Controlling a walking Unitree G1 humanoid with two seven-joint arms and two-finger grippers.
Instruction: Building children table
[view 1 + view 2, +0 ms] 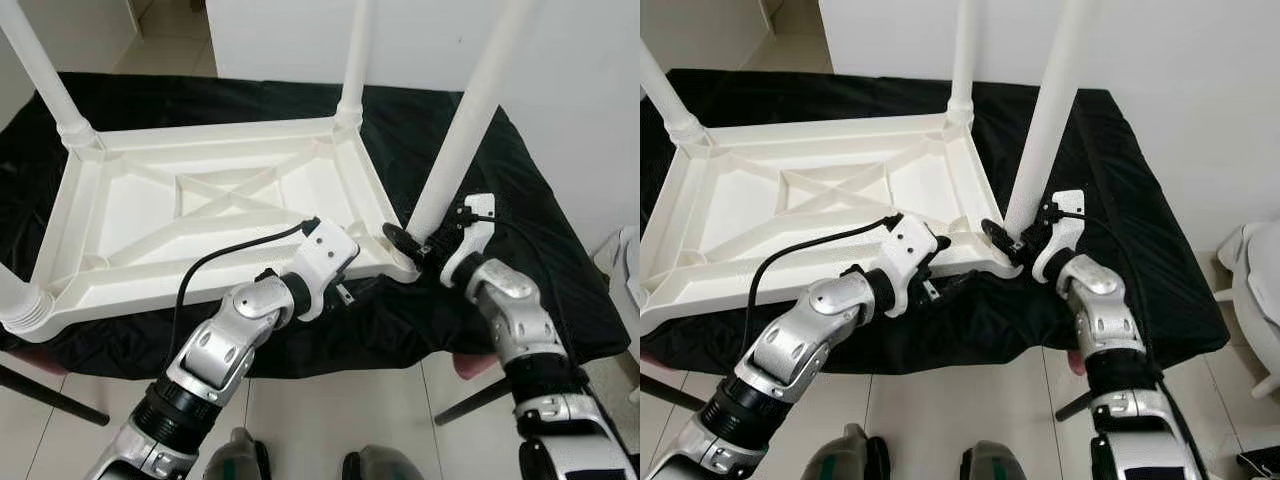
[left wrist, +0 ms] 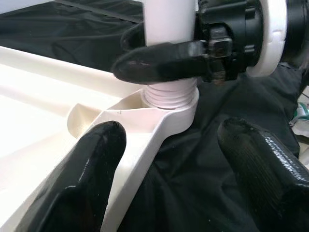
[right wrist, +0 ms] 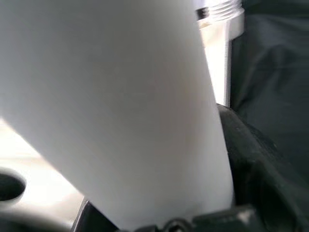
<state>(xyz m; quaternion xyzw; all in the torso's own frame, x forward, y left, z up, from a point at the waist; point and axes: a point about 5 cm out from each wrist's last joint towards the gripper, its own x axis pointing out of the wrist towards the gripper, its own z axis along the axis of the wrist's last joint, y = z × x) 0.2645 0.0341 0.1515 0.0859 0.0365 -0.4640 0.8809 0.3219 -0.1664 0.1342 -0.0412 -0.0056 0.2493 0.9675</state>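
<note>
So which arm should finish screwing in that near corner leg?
Right. The right gripper is shut on the leg just above its socket; the left gripper is open beside the tabletop corner, holding nothing.

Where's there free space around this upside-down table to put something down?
The black cloth lies bare to the right of the right hand, and in a strip behind the tabletop between the far legs. It is crowded at the near right corner, where the right hand grips the leg and the open left hand waits.
</note>
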